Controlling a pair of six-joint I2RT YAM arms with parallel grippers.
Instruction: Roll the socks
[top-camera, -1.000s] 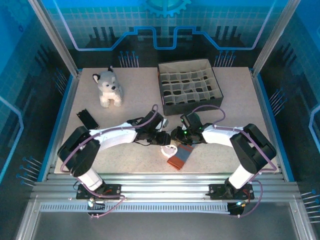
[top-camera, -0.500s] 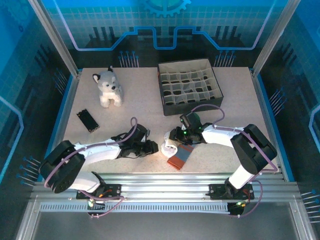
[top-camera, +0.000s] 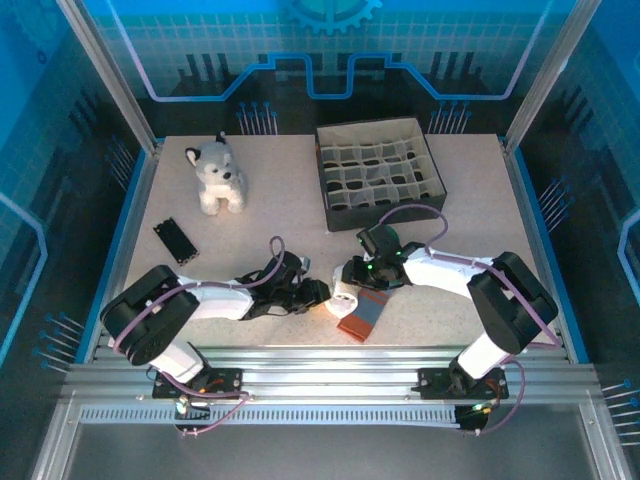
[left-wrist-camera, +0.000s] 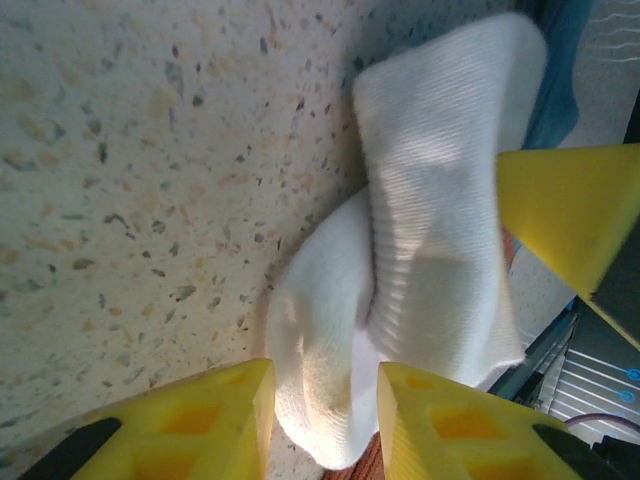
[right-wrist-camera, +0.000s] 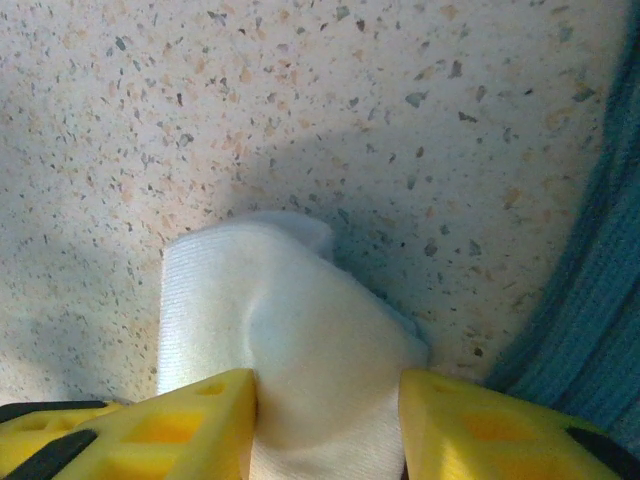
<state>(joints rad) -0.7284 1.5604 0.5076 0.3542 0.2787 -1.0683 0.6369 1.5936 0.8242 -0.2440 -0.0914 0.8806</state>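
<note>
A white sock (top-camera: 343, 297) lies bunched and folded on the table, its end overlapping the grey-blue sock (top-camera: 362, 314) with an orange-red cuff. My left gripper (top-camera: 318, 293) reaches in from the left and is closing on the white sock's (left-wrist-camera: 400, 290) rounded fold, which fills the gap between its yellow fingers (left-wrist-camera: 200, 425). My right gripper (top-camera: 350, 273) comes from the right, part open around the other part of the white sock (right-wrist-camera: 300, 350). One right finger (left-wrist-camera: 570, 210) shows beside the sock in the left wrist view. Grey-blue sock fabric (right-wrist-camera: 600, 300) lies to the right.
A dark box with dividers (top-camera: 438, 187) stands at the back right. A plush husky (top-camera: 217, 175) sits at the back left, and a small black object (top-camera: 174, 240) lies left of the arms. The table's near edge is just below the socks.
My left arm swung down toward the near edge, drew back left, then returned right to the white sock. The right gripper stayed at the sock, jaws a little wider.
</note>
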